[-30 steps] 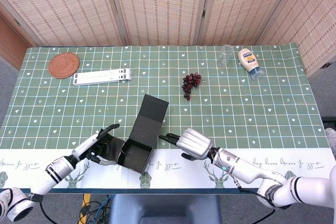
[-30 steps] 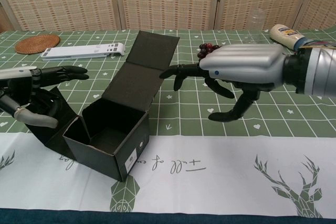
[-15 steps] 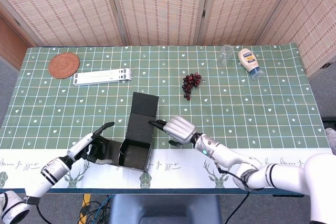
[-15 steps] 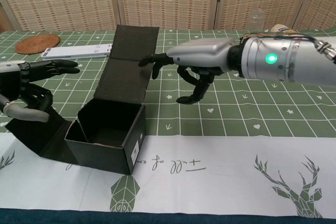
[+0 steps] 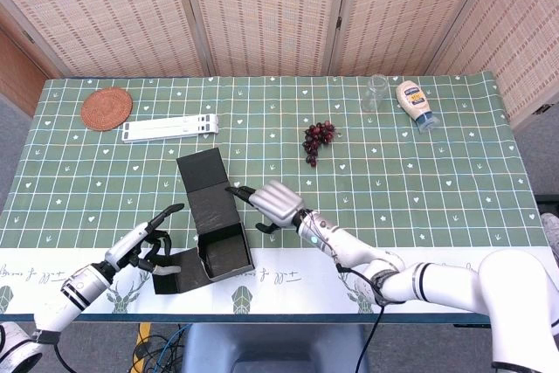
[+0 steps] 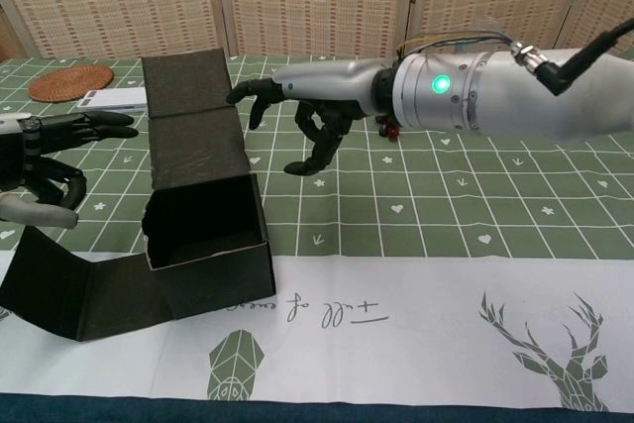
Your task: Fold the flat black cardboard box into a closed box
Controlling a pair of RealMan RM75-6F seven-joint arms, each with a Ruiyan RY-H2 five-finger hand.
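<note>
The half-formed black cardboard box (image 5: 212,231) is sitting at the near edge of the green patterned tablecloth (image 5: 419,172), its square body open at the top and its tall hinged lid panel (image 6: 191,124) standing up from the far wall. The lid's long axis is running away from the robot, leaning slightly back.

The silver-shelled right hand (image 5: 272,202) is reaching across from the right, fingers spread and holding nothing. Its dark fingertips (image 6: 241,92) are meeting the right edge of the lid near the crease, though whether they are pressing or only brushing it cannot be told. From this hand the lid is lying straight ahead and to its left, and the open box body is sitting just below and nearer the robot.

The dark-fingered left hand (image 5: 140,245) is waiting to the left of the box, fingers apart and empty, just above a loose flat side flap (image 6: 69,288) that is spreading out from the box's left wall onto the white border. That flap is lying directly under and beside this hand.

The right hand is the nearer one to the lid, so swinging the lid forward and down over the opening would likely fall to it, with the left hand placed to tuck or steady the flap side.
</note>
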